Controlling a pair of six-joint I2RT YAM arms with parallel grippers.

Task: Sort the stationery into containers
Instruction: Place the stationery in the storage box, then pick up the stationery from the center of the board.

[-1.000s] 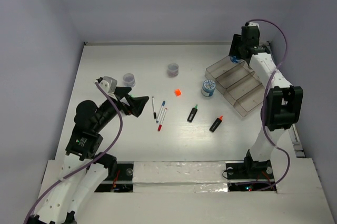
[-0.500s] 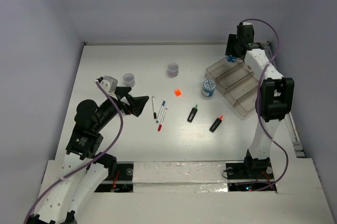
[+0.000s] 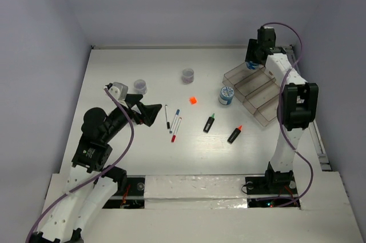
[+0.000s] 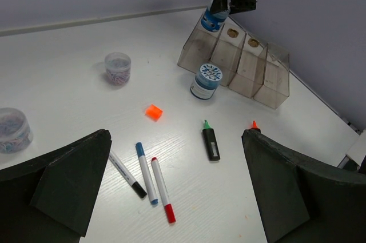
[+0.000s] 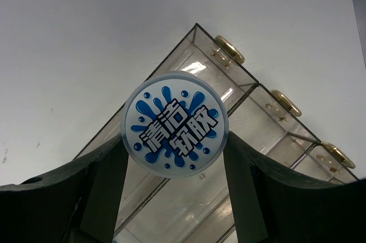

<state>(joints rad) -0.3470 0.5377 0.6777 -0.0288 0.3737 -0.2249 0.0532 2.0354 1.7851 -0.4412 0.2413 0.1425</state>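
My right gripper [image 3: 252,63] is shut on a round blue-lidded pot [image 5: 175,124] and holds it above the far-left compartment of the clear tray [image 3: 260,95]. The tray also shows below the pot in the right wrist view [image 5: 251,111]. My left gripper [image 3: 150,114] is open and empty, hovering just left of three white pens [image 3: 173,122]. In the left wrist view the black-, blue- and red-capped pens [image 4: 146,175] lie side by side between its fingers. The green highlighter [image 3: 209,123], orange highlighter [image 3: 234,134], orange cube [image 3: 193,100] and a second blue-lidded pot [image 3: 227,95] lie on the table.
Two small clear pots with greyish lids stand on the far side of the table, one far left [image 3: 140,86] and one mid-table [image 3: 188,75]. White walls close in the table at the back and sides.
My right gripper has shifted a little left and lower with the pot, over the tray's far-left end. The left arm has not moved.
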